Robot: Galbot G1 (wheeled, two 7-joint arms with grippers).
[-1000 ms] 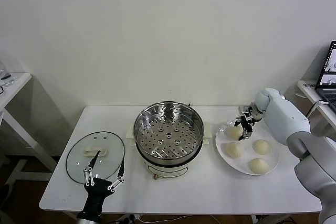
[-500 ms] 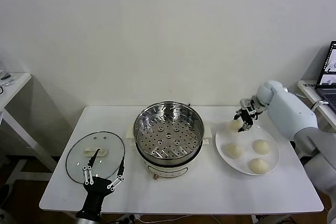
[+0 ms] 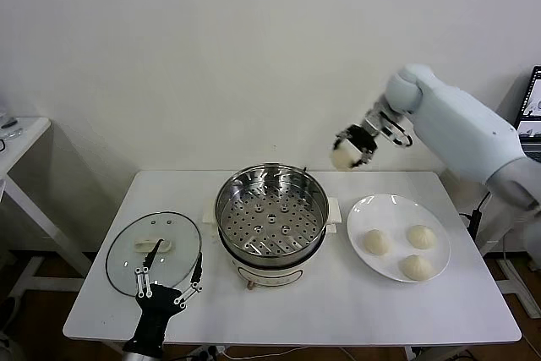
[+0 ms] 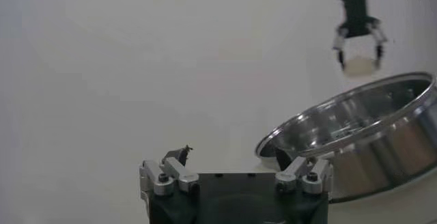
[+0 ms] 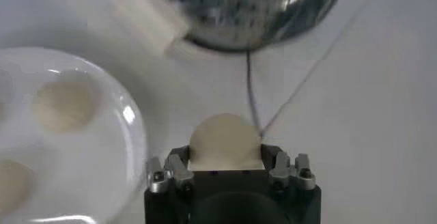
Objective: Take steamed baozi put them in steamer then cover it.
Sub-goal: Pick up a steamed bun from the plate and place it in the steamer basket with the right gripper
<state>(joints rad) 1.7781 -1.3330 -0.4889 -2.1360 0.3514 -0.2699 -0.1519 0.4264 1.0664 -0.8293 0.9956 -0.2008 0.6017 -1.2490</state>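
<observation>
My right gripper (image 3: 349, 150) is shut on one steamed baozi (image 3: 342, 159), held in the air above the table just past the steamer's right rim. In the right wrist view that baozi (image 5: 225, 140) fills the gap between the jaws. The steamer (image 3: 271, 213), a shiny pot with a perforated tray, stands uncovered at the table's middle. Three baozi (image 3: 377, 242) (image 3: 420, 236) (image 3: 415, 266) lie on the white plate (image 3: 389, 209). The glass cover (image 3: 154, 251) lies flat at the left. My left gripper (image 3: 177, 256) hovers open over its near edge.
A white side table (image 3: 21, 137) stands at the far left and a laptop (image 3: 532, 116) at the right edge. The steamer's white side handle (image 5: 140, 20) and a thin cable (image 5: 249, 89) show below my right gripper. The left wrist view shows the steamer (image 4: 362, 130).
My right gripper has lifted one baozi off the plate and carried it up and left toward the steamer. The left arm has not moved.
</observation>
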